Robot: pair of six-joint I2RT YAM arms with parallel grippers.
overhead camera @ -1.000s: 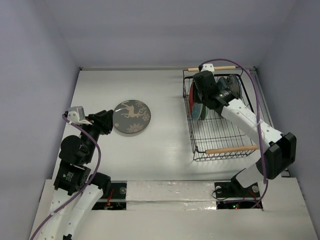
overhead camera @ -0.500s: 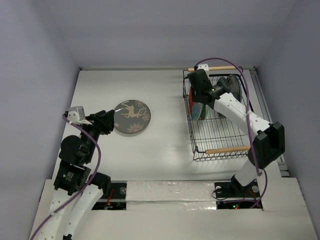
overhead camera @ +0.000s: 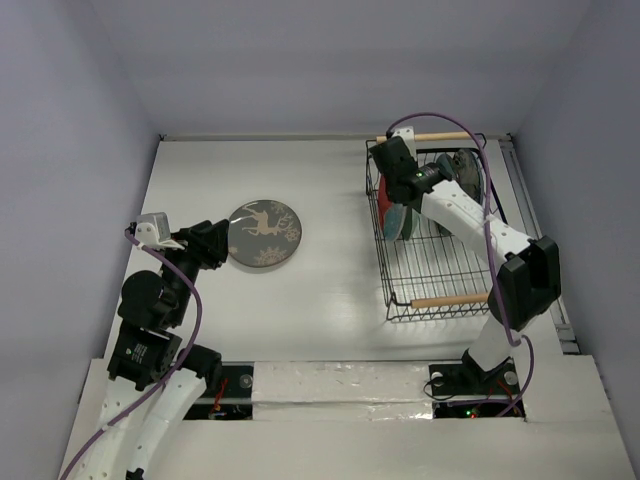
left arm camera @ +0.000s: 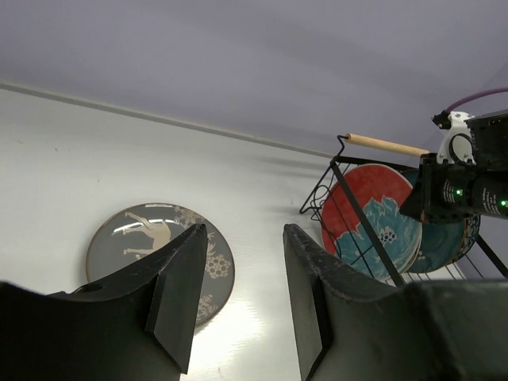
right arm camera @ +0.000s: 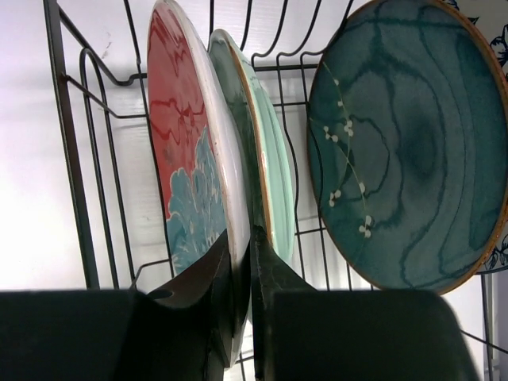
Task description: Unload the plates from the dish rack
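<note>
The right gripper (right arm camera: pixel 239 235) is down inside the rectangular black wire dish rack (overhead camera: pixel 440 262), at its far left corner. Its two dark fingers (right arm camera: pixel 198 274) are pinched on the rim of the round red ceramic plate with the teal flower (right arm camera: pixel 178 159), one finger on the painted face and the other on the back. That plate stands on edge in the wires, leftmost of the row and close to the rack's left wall.

Just behind it stands a pale green plate (right arm camera: pixel 274 182), so close that the gripper's rear finger sits in the narrow gap between the two. Further right, apart from that pair, a teal-green plate with darker swirls and small white blossoms (right arm camera: pixel 405 151) stands upright. The blue-patterned edge of a white plate (right arm camera: pixel 500 32) peeks out behind it. A light wooden rod handle (overhead camera: pixel 450 299) runs across the rack's near end, and a second one (overhead camera: pixel 437 136) across the far end, just beyond the gripper.

On the left of the white table (overhead camera: pixel 330 190), the round dark grey plate with the pale deer (overhead camera: pixel 264 233) lies flat, well apart from the rack. The left gripper (left arm camera: pixel 238 309) hangs just beside that plate's left edge, with its fingers spread and empty. From its own camera the plate shows partly behind the left-hand finger (left arm camera: pixel 178 294). Whether the gripper touches the plate, I cannot tell.
</note>
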